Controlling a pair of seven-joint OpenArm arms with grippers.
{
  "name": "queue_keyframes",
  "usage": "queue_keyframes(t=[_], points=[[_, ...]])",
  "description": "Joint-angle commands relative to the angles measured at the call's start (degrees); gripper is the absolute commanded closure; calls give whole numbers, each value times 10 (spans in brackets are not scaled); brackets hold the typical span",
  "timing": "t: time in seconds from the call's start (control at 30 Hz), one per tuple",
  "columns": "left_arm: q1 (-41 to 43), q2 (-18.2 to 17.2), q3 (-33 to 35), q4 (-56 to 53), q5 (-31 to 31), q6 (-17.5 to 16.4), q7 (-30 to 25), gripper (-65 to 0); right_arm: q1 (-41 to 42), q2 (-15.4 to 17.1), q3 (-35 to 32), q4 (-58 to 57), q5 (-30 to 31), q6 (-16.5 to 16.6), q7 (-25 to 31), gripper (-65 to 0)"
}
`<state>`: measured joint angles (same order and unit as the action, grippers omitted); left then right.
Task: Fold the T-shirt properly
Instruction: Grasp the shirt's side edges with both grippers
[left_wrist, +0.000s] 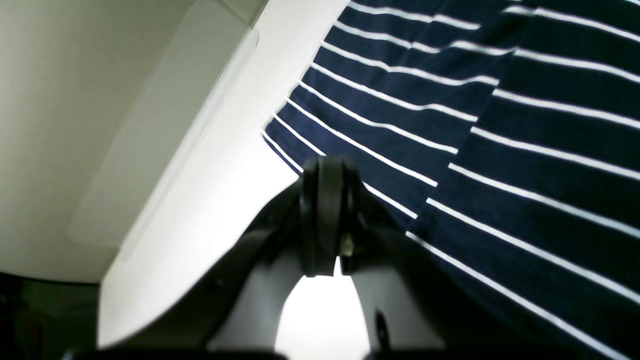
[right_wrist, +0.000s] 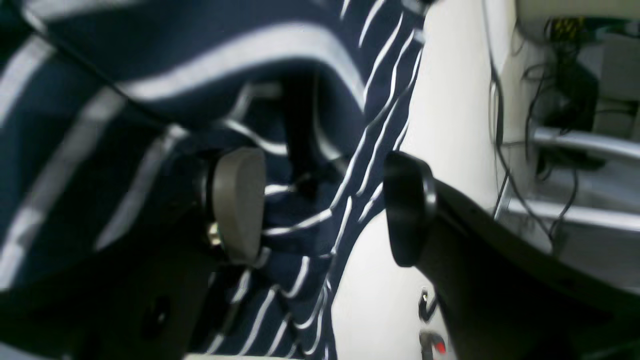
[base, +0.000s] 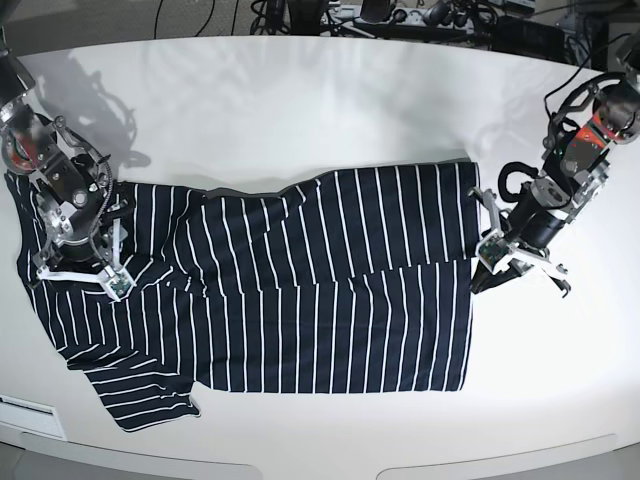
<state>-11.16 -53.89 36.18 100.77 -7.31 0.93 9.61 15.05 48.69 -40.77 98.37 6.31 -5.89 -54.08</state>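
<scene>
T-shirt (base: 300, 290) lay spread on the white surface (base: 300, 110), partly folded lengthwise, the far body edge doubled over, sleeve end still loose and rumpled. Left claw (left_wrist: 327, 200) was pressed together at the hem edge; couldn't tell from wrist view whether cloth was caught in it. Right claw (right_wrist: 320, 205) stood spread wide over the bunched sleeve cloth, gripping nothing. My read: sleeve-side grasp was the step in hand. Next move called for closing the right claw on that bunched cloth, then carrying it over toward the hem.
</scene>
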Motion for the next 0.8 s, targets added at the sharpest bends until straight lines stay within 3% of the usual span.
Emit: queue_keyframes(t=[0.0,0.3,0.37,0.43,0.5,0.6,0.67,0.77], points=[[-10,-3,-7,-2,0,-5,-10,0,5,11,8,20,-12,-4,3,-392],[-20,11,-6,-19,-28,-39,-23,0,-59,12,23,37,-94,-59,1,-382],[-32,17,-6,-19,-58,-41,-16,0,-58,12,44,37,-78,-60,9,-270],[-45,25,-6,-19,-92,-49,0,0,-58,12,71,37,-70,-90,16,-20],[-51,29,-6,-19,-109,-74,8,0,-58,12,103,37,-72,-106,16,0],[-55,30,-6,-19,-122,-100,15,0,-58,12,144,37,-82,-107,20,0],[-59,30,-6,-19,-141,-111,44,0,-58,12,170,37,-47,-108,23,0],[-77,30,-6,-19,-182,-125,121,0,-60,11,210,36,69,-38,31,0]])
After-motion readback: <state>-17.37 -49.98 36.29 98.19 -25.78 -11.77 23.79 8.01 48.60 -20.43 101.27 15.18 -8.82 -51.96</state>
